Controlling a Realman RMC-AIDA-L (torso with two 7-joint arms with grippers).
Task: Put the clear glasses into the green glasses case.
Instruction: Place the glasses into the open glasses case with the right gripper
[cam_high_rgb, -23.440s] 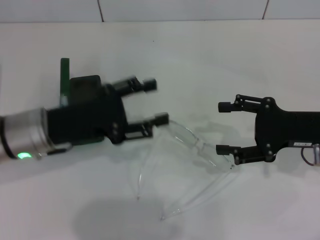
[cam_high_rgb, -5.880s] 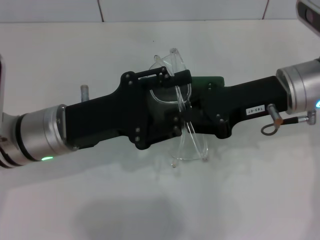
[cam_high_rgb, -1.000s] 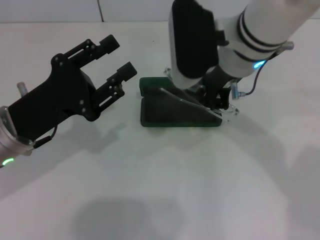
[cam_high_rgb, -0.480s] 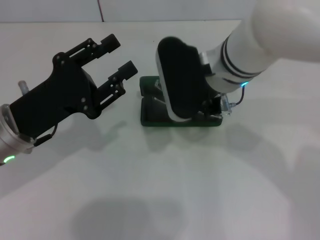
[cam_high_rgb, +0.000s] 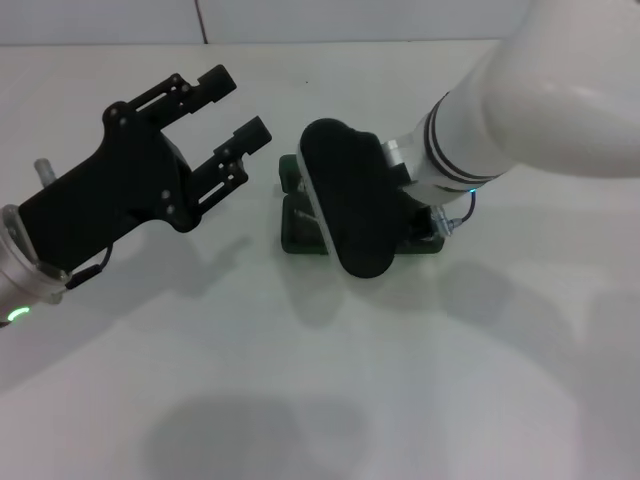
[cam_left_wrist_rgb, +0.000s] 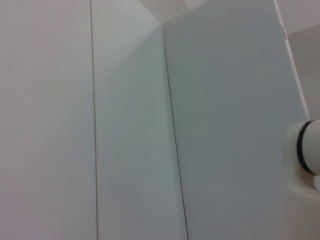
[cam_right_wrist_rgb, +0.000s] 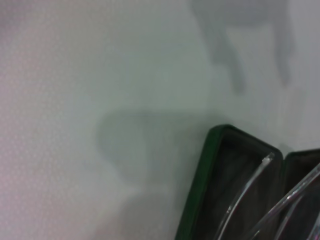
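Observation:
The green glasses case (cam_high_rgb: 298, 228) lies mid-table, mostly covered by my right arm (cam_high_rgb: 500, 110), whose black wrist housing (cam_high_rgb: 345, 200) hangs low over it. The right gripper itself is hidden under that housing. In the right wrist view the case (cam_right_wrist_rgb: 200, 190) stands open, and the thin arms of the clear glasses (cam_right_wrist_rgb: 247, 192) lie across its dark lining. The glasses are hidden in the head view. My left gripper (cam_high_rgb: 240, 108) hovers open and holds nothing, just left of the case and apart from it.
White tabletop (cam_high_rgb: 320, 380) spreads around the case, with a tiled wall (cam_high_rgb: 200, 20) along the back edge. The left wrist view shows only pale wall panels (cam_left_wrist_rgb: 130, 125) and a bit of the white arm (cam_left_wrist_rgb: 305, 160).
My right arm has swung down and to the left over the case, covering more of it and hiding the glasses. The left gripper has moved up and sideways.

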